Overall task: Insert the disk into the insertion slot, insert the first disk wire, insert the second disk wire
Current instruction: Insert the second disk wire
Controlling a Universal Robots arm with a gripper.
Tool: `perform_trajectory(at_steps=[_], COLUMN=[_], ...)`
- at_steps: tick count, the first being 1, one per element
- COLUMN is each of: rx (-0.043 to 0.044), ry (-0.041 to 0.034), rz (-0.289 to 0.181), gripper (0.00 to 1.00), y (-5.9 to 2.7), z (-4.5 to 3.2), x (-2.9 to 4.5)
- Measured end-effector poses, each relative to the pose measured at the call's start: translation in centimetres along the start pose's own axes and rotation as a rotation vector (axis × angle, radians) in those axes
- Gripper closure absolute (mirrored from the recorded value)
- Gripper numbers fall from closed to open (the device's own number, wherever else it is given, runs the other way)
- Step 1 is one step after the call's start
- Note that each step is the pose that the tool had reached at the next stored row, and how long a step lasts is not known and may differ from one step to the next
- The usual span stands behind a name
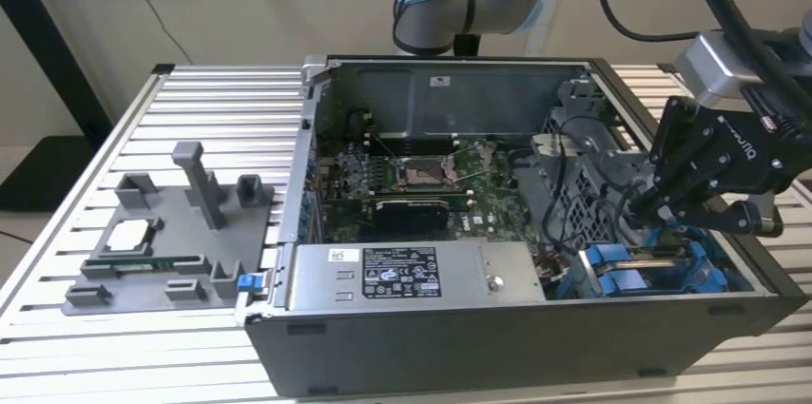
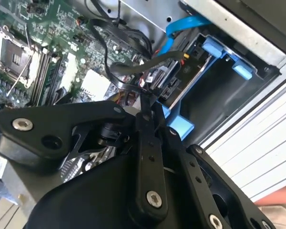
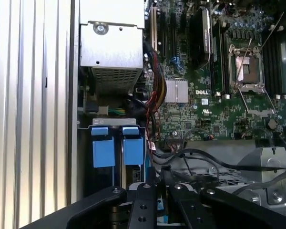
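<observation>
Black gripper (image 1: 653, 206) of the arm hangs low over the near right corner of the open grey computer case (image 1: 508, 347) in the exterior view, its fingers drawn close together around a black wire end (image 2: 145, 98) in the second wrist view, just above the drive. The case stands on a ribbed aluminium desk (image 1: 76, 347). Inside it lie a green motherboard (image 1: 419, 185) with an empty processor socket, a silver labelled power-supply box (image 1: 406, 276) along the near wall, and a perforated grey metal cage (image 1: 577, 195) at the right. The flat silver-grey disk (image 2: 193, 71) in its bright blue carrier sits inside the grey insertion slot (image 1: 660, 271) with blue rails, at the case's near right corner. A light blue cable (image 2: 181, 28) curves down beside it. On the desk to the left of the case rests a grey plastic fixture (image 1: 165, 242) holding a square processor chip (image 1: 131, 235).
</observation>
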State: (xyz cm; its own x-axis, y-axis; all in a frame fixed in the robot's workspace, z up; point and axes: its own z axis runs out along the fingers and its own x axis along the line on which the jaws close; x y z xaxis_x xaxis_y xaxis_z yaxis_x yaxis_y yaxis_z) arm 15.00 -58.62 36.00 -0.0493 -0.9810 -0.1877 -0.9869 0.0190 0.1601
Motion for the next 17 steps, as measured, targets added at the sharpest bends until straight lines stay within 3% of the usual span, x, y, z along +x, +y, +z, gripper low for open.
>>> perform_trajectory(at_steps=[6,11,17], rx=[0.008,0.0092,0.015], ry=[-0.005,-0.006,0.0164], rz=[0.03,0.039,0.061], gripper=[1.0,1.0,1.0], y=[-0.19,-0.57,-0.62], z=[0.9,1.13,1.37], x=[0.47,0.7,0.8])
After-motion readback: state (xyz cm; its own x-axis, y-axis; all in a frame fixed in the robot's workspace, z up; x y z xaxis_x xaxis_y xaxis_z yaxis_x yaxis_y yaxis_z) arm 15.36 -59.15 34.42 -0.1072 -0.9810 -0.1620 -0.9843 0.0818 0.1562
